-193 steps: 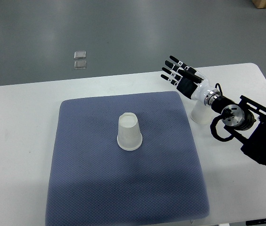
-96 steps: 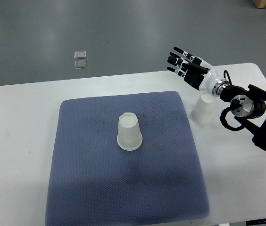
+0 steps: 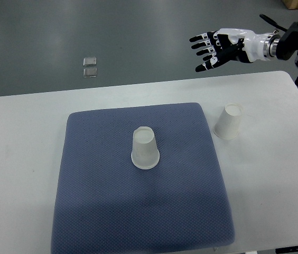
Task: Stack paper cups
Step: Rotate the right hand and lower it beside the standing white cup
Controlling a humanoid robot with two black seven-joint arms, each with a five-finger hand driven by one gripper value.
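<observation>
While raised | right robot hand (image 3: 216, 46) | fingers spread | empty

The table (image 3: 22, 132) has a smooth, matt white top that looks like laminate or plastic. On it lies a blue-grey mat (image 3: 96, 211) of cloth, with a fine woven grain that looks a little rough. The two cups (image 3: 145, 148) (image 3: 229, 121) are of thin white paper, matt and smooth. The right hand (image 3: 219, 46) has glossy white plastic shells and black plastic fingers (image 3: 202, 38), and its wrist shows a ring of shiny metal. The floor (image 3: 33, 32) is grey, smooth and slightly glossy.
</observation>
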